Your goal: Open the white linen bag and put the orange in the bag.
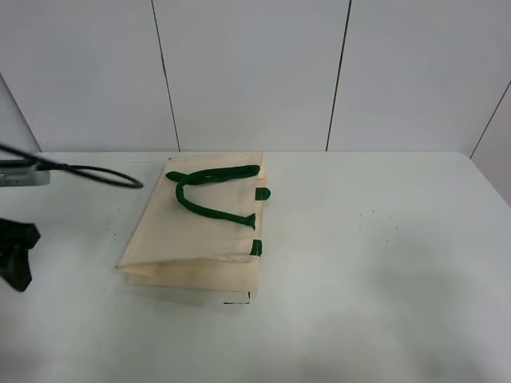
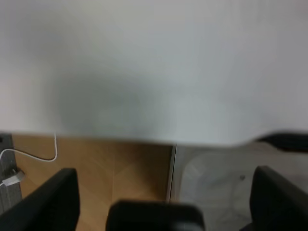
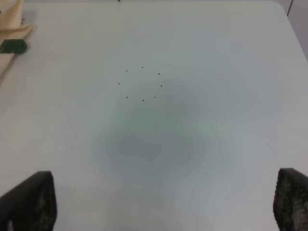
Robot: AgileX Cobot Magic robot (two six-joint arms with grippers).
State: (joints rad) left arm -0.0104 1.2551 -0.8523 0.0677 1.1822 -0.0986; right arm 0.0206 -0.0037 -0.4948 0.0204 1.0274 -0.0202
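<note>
The white linen bag [image 1: 200, 239] lies flat and closed on the white table, left of centre. Its dark green strap handles [image 1: 209, 191] rest on top and green tabs [image 1: 256, 247] sit at its right-hand rim. A corner of the bag [image 3: 9, 29] also shows in the right wrist view. The orange is not in view. My left gripper [image 1: 16, 254] is at the far left edge, well away from the bag; its wrist view shows it [image 2: 166, 192] open and empty. My right gripper [image 3: 161, 199] is open and empty over bare table right of the bag.
A black cable [image 1: 88, 171] loops over the table's far left. The left wrist view shows the table edge [image 2: 144, 139] with wooden floor [image 2: 110, 168] below it. Small dark specks [image 3: 142, 84] mark the table surface.
</note>
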